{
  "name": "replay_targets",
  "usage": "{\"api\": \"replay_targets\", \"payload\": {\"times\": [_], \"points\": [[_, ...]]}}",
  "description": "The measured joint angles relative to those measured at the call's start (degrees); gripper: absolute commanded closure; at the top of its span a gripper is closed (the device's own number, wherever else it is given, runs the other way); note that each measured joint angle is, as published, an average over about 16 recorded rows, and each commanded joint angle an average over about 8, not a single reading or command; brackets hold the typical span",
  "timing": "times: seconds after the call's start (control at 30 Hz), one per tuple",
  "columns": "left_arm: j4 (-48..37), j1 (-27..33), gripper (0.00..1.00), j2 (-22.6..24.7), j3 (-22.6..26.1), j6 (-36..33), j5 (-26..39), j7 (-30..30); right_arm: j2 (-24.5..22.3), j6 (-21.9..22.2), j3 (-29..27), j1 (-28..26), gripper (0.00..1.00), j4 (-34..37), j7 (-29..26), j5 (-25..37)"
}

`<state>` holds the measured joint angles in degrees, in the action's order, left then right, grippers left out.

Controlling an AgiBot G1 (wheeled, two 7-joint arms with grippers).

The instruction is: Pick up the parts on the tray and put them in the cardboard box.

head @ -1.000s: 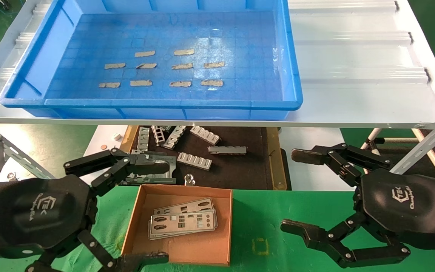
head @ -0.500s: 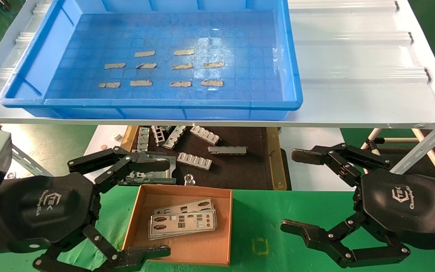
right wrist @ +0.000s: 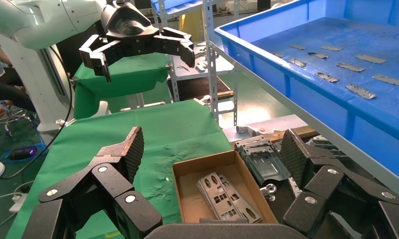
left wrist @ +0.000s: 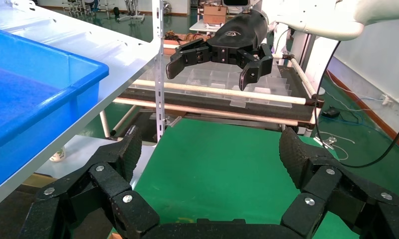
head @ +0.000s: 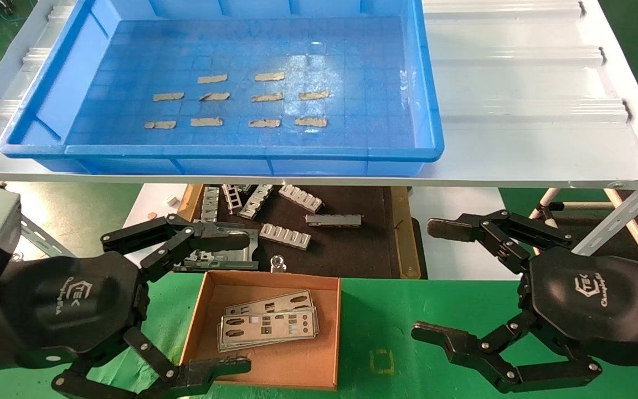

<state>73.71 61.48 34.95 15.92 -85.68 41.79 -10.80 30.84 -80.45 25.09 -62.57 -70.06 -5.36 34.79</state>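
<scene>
- Left gripper (head: pixel 225 302): low at the near left, over the left edge of the cardboard box (head: pixel 266 332). Jaws spread wide, nothing held; one finger lies across the box's near-left corner, the other reaches over the far-left corner toward the dark mat (head: pixel 346 244).
- Tray (head: pixel 230 152): up on the white shelf (head: pixel 518 111), left and centre. On its gridded floor I see only small tan tape strips (head: pixel 266 123) in rough rows. No plates visible in it.
- Cardboard box: on the green table (head: pixel 396 327), below and in front of the tray, between the two grippers and nearer the left one. The parts (head: pixel 268 327) lie flat inside as a small, slightly fanned stack; the right wrist view (right wrist: pixel 226 195) shows the same.
- Behind the box, on the mat: ribbed grey brackets (head: pixel 286 235) and other metal pieces, not part of the job.
- Right gripper (head: pixel 441 280): low at the near right, well apart from the box, over green table. Jaws wide apart, empty.
- Step in hand, as I judge it: the placing is done. Plates are in the box, the tray looks emptied, both grippers are free.
- Next move, if any: lift the left gripper clear of the box without nudging its wall or the stack. Check the tray's near wall, which hides a strip of floor from the head view, before calling it finished.
</scene>
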Motion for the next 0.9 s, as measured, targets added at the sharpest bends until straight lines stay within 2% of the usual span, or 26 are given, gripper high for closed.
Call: {"api": "replay_targets", "payload": {"times": [0.9], "points": [[-0.2, 0.1, 0.00, 0.1, 0.1, 0.0, 0.1, 0.1, 0.0, 0.0, 0.0, 0.0, 0.00, 0.0, 0.0, 0.0]]}}
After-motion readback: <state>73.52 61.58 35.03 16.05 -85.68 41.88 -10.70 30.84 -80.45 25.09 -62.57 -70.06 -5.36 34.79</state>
